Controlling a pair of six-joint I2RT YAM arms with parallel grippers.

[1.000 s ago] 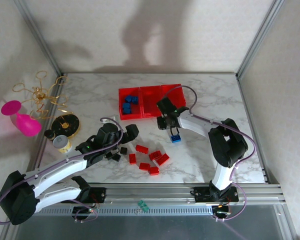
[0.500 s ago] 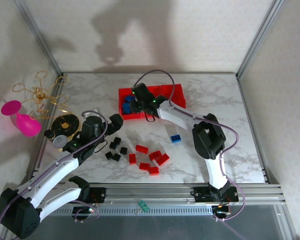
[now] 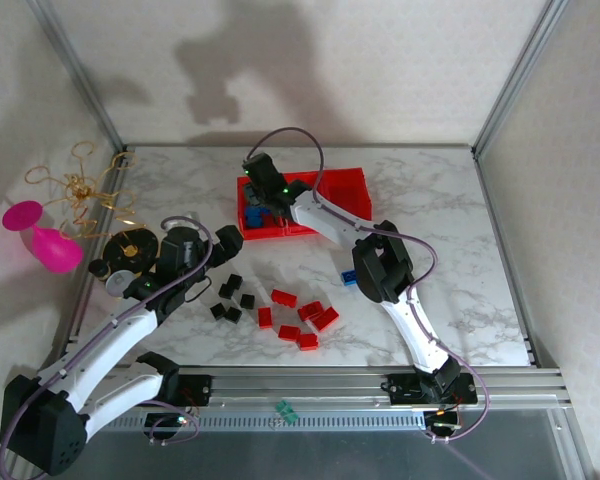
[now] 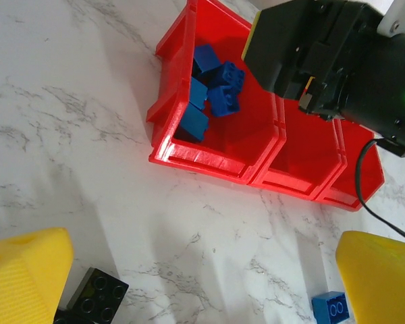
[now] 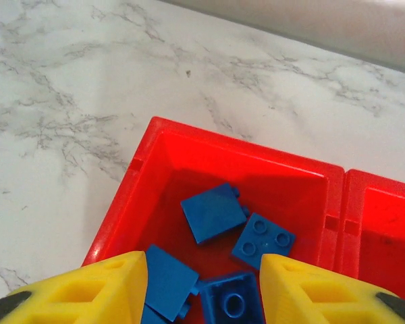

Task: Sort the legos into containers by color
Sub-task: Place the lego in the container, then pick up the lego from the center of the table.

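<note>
The containers (image 3: 325,190) are three joined red bins at the back of the table. Several blue legos (image 5: 212,210) lie in the left bin (image 4: 163,145). My right gripper (image 5: 202,266) hangs over that bin (image 5: 189,145), open; a blue lego (image 5: 233,302) lies hollow side up below its yellow fingers (image 5: 88,290), ungripped. My left gripper (image 4: 206,236) is open over bare marble, with nothing between its fingers (image 4: 27,273). One blue lego (image 3: 350,277) sits alone on the table. Red legos (image 3: 302,315) and black legos (image 3: 232,297) lie scattered in front.
A pink goblet (image 3: 40,235), gold wire (image 3: 80,190) and a black disc (image 3: 132,248) stand at the left edge. A small green piece (image 3: 285,410) lies on the front rail. The middle and right bins (image 4: 310,158) hold nothing that I can see.
My right arm swung from beside the lone blue lego to over the left bin, and its jaws have opened. My left arm drew back to the left, away from the black legos.
</note>
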